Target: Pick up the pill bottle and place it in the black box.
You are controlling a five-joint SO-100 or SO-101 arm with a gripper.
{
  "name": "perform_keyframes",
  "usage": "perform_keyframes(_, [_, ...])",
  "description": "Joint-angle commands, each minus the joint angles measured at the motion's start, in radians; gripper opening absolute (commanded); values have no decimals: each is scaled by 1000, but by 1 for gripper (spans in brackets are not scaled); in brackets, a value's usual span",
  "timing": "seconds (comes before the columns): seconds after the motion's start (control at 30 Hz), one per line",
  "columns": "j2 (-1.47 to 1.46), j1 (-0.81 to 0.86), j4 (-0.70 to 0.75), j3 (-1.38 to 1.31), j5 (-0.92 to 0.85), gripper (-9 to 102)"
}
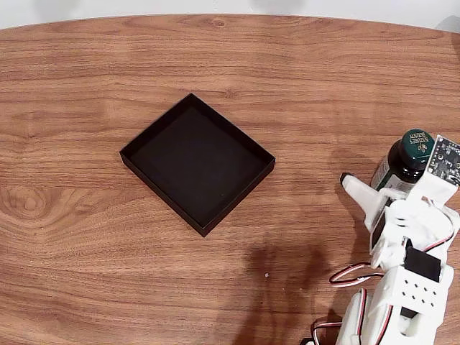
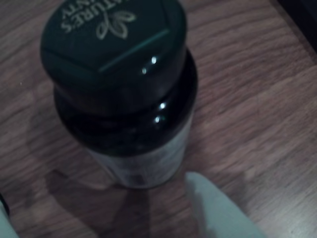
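A broad wooden table (image 1: 86, 86) with a warm brown grain and a rounded far edge takes up nearly everything in the fixed view, and a strip of pale wall runs along the top behind it. Near the middle of that surface sits the black box (image 1: 198, 164), a shallow square matte-black tray with low walls, turned so that one corner points toward the far edge; its inside is bare. Well apart from it, at the lower right of the fixed view, the white plastic robot arm (image 1: 402, 302) reaches up from the near edge, with red, black and white wires looping out at its base and a small circuit board riding near its top. The gripper (image 1: 370, 188) is spread wide, one white finger (image 1: 361, 195) with a dark tip angled out to the left of the bottle, not touching it; the other finger sits behind the arm's body there. The pill bottle (image 1: 404, 162), a small dark green cylinder with a round dark green cap carrying pale print and a white label, stands upright on the wood near the right edge, just beside that open finger. In the wrist view the bottle (image 2: 126, 104) looms close, its cap showing a leaf emblem and pale lettering, with a pale fingertip (image 2: 218, 208) on the table below it, apart from the label
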Motion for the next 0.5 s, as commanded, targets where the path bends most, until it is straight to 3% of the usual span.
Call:
perform_keyframes(0.0, [-17, -21, -57, -18, -20, 47])
perform_keyframes(0.47, [-202, -11, -290, -28, -17, 46])
